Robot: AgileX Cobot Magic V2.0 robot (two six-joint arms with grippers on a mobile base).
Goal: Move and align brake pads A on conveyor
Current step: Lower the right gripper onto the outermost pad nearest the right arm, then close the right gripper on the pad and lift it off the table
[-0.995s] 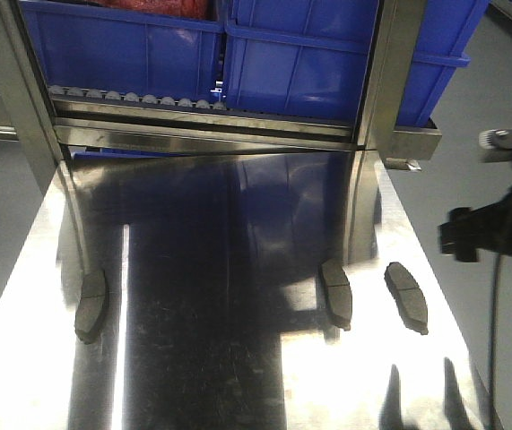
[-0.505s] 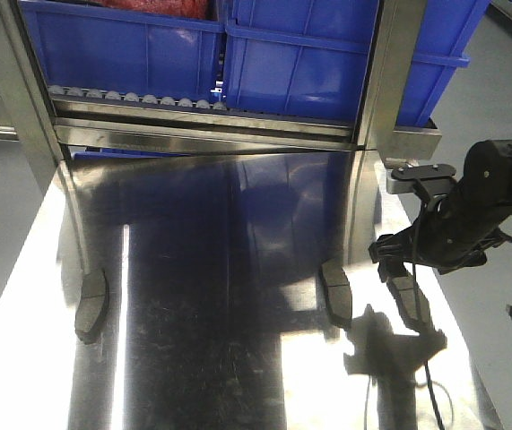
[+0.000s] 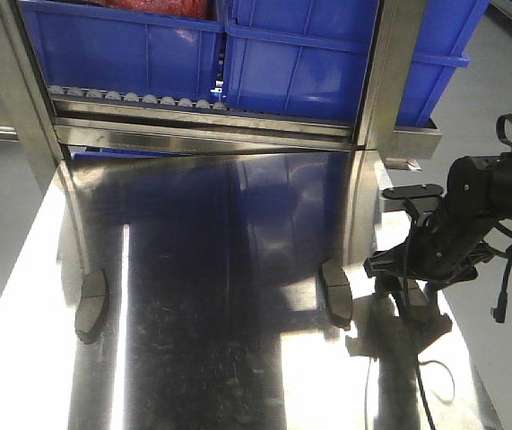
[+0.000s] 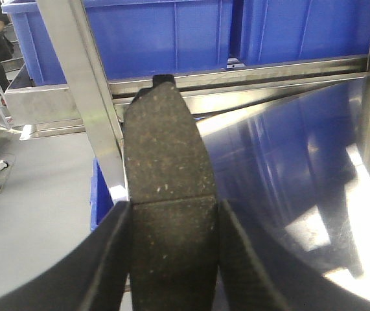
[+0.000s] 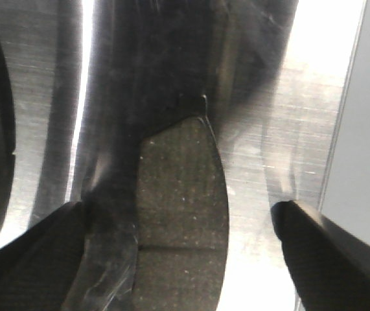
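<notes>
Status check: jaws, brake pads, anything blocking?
Left gripper jaws shut on a dark grey curved brake pad. Right gripper jaws open, straddling a second pad on the shiny steel table. Nothing blocking seen; roller conveyor in view behind the table.

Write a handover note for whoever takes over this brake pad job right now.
Left gripper: shut on the held brake pad.
Right gripper: open, low over the rightmost brake pad, one finger either side.
Middle brake pad and left brake pad lie on the steel table.
Done: one pad picked up. Roller conveyor in view behind the table.
Left: grasp the rightmost pad, then move and align all four.
</notes>
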